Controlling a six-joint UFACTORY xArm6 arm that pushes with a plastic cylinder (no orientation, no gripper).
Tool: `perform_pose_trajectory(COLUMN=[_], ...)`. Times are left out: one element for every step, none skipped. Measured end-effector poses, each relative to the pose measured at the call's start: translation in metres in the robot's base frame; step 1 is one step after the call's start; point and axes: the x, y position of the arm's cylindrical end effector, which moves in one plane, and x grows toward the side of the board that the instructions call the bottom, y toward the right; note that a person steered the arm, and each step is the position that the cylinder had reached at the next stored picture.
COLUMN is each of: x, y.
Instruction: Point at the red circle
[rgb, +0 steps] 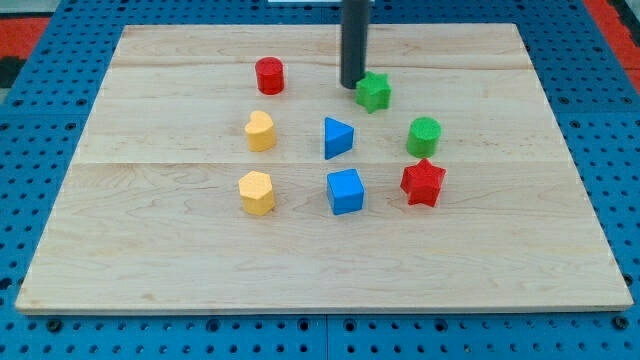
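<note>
The red circle (269, 75) is a short red cylinder near the view's top, left of centre on the wooden board (170, 270). My dark rod comes down from the view's top edge, and my tip (353, 86) rests on the board to the right of the red circle, about a block's width and a half away from it. The tip sits right beside the left edge of the green star (374, 92); I cannot tell whether they touch.
A yellow heart (260, 131) and a yellow hexagon (256, 193) lie below the red circle. A blue triangle (337, 137) and a blue cube (346, 191) sit mid-board. A green circle (424, 135) and a red star (423, 182) lie to the right.
</note>
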Motion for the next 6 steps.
perform_pose_trajectory(x=[0.000,-0.012,-0.046,-0.060,-0.061,-0.045], y=[0.038,0.022,-0.038,-0.116,-0.153,-0.155])
